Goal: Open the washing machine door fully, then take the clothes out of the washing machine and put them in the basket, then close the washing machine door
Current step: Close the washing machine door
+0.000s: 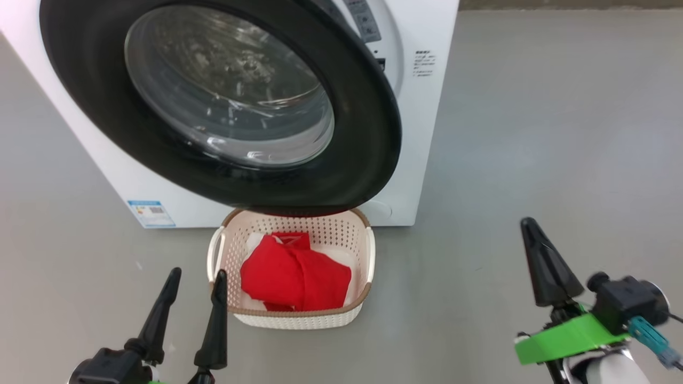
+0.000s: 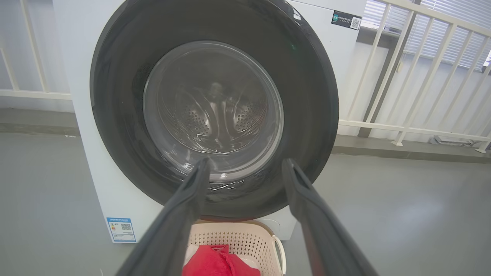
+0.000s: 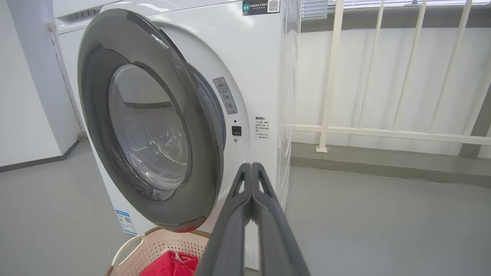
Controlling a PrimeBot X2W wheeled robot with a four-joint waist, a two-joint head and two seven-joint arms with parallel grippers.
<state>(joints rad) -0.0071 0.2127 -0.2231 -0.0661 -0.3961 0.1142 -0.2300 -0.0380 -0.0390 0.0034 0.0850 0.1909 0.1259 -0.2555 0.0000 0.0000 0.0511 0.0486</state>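
Observation:
The washing machine (image 1: 427,133) is white, and the washing machine door (image 1: 363,133), black-rimmed with a glass bowl, stands partly swung out from its front. In the right wrist view a gap shows between the door (image 3: 207,153) and the machine (image 3: 261,76). The cream basket (image 1: 360,242) sits on the floor under the door's lower edge with the red clothes (image 1: 299,277) inside. My left gripper (image 1: 196,274) is open just left of the basket, holding nothing. Off to the right, my right gripper (image 1: 528,224) is shut on nothing. In the left wrist view the open left gripper (image 2: 245,165) faces the door (image 2: 115,96).
Grey floor (image 1: 533,133) spreads to the right of the machine. A white railing (image 3: 330,76) runs behind and right of it. A blue label (image 1: 151,212) marks the machine's lower left corner. A pale wall (image 3: 23,96) stands at the left in the right wrist view.

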